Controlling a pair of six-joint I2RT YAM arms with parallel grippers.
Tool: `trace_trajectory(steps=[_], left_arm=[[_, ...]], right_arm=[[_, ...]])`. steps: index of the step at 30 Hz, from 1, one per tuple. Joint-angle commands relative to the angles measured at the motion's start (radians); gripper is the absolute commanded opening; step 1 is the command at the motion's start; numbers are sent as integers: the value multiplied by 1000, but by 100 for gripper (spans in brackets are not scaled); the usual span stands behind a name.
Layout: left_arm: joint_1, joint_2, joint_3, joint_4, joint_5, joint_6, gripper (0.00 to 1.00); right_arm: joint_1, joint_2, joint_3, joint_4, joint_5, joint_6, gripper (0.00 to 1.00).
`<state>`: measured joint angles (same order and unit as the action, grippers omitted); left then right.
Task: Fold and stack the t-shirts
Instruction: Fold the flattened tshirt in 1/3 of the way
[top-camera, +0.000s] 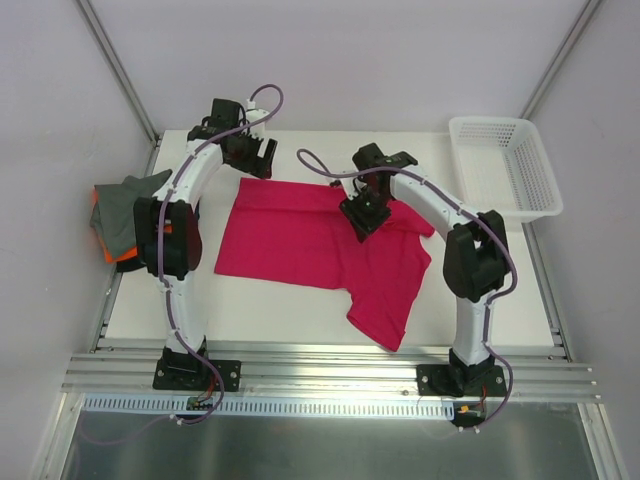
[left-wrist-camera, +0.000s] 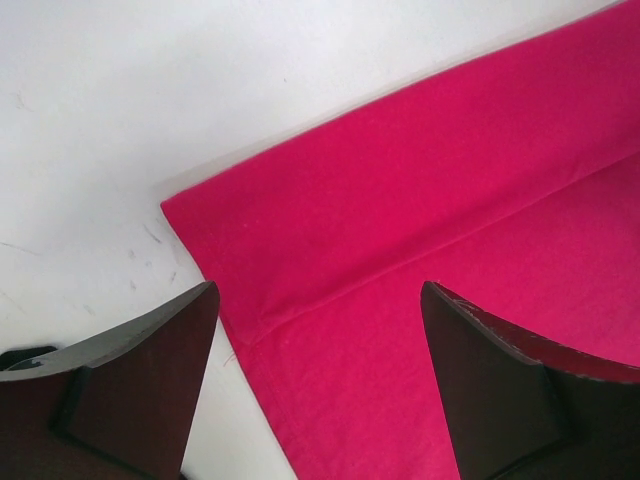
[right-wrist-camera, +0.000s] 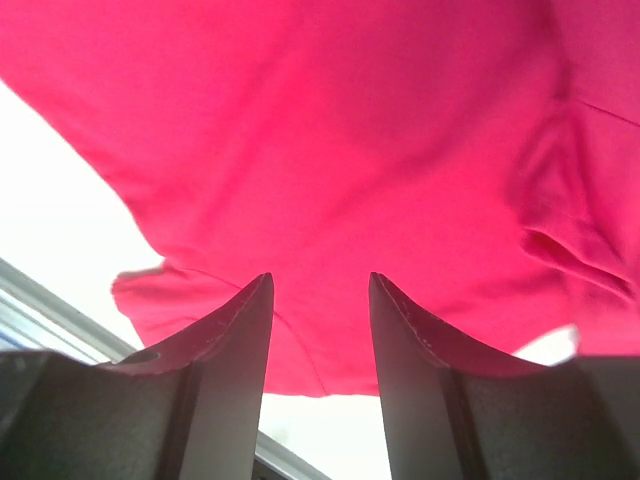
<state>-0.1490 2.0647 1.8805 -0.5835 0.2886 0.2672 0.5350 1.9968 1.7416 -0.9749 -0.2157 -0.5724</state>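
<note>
Pink tee (top-camera: 290, 235) under L hand (left-wrist-camera: 318, 290), wide apart at corner; R hand (right-wrist-camera: 320, 280), half apart, mid-shirt.

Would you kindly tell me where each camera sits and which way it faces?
Top: above and behind, looking down on the table; left arm and right arm show.
Left wrist: on the left arm, facing a pink shirt corner; open left tool shows.
Right wrist: over that shirt; right tool shows.
Shared: all see the shirt.

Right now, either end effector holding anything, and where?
Nothing held: left end effector hangs open over a corner of the pink t-shirt; right end effector open above its middle.
</note>
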Motion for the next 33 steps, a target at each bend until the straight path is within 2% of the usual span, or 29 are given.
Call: trace_trajectory(steps=[1,15,19,25,33], left_arm=[[6,-95,-9,1,35,-20,83],[3,-149,-69,1,24,-37,82],[3,-160,-78,2,4,-25,83],[3,-163,-89,1,-8,-22,83],[3,-126,-57,1,18,-39,83]], right_arm=[[-58,-58,10,15,53,-20,46],[-227,220,326,22,53,-35,45],[-248,279,345,21,42,-30,45],[-257,248,274,5,22,-27,45],[-254,30,37,-22,-20,5,45]])
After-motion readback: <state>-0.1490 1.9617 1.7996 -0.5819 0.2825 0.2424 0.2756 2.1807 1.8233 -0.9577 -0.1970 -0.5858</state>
